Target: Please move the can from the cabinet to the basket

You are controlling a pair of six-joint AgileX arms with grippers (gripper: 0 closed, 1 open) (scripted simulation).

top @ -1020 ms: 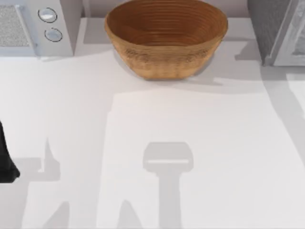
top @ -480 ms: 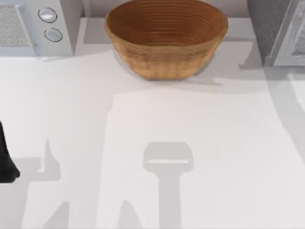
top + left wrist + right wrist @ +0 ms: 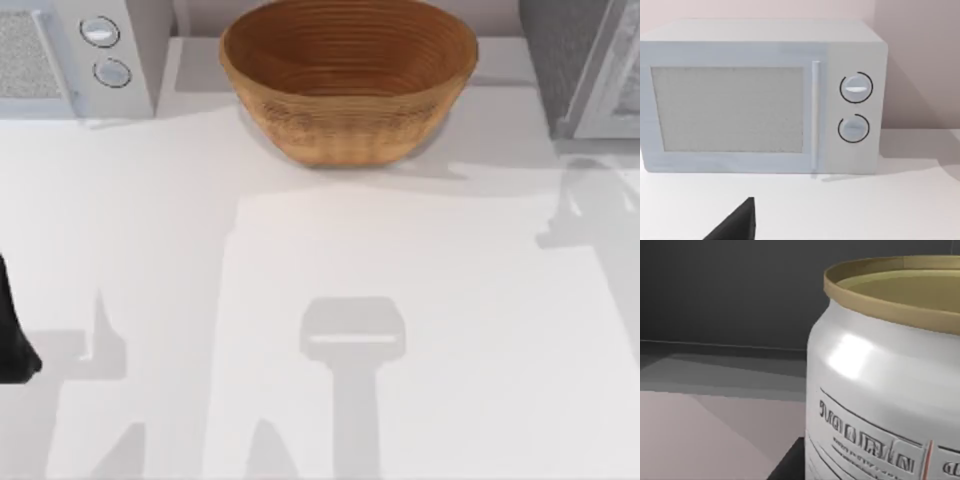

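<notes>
The can [image 3: 880,385], silver with a gold rim and embossed lettering, is seen very close in front of the right wrist camera, upright against a dark grey interior. Whether the right gripper's fingers are spread or closed on it cannot be told. In the top view the wicker basket [image 3: 348,80] is set at the far middle of the table [image 3: 300,260], with the cabinet [image 3: 585,65] at the far right and a white microwave [image 3: 762,97] at the far left. The left arm [image 3: 12,330] is parked at the left edge; its finger state cannot be told.
</notes>
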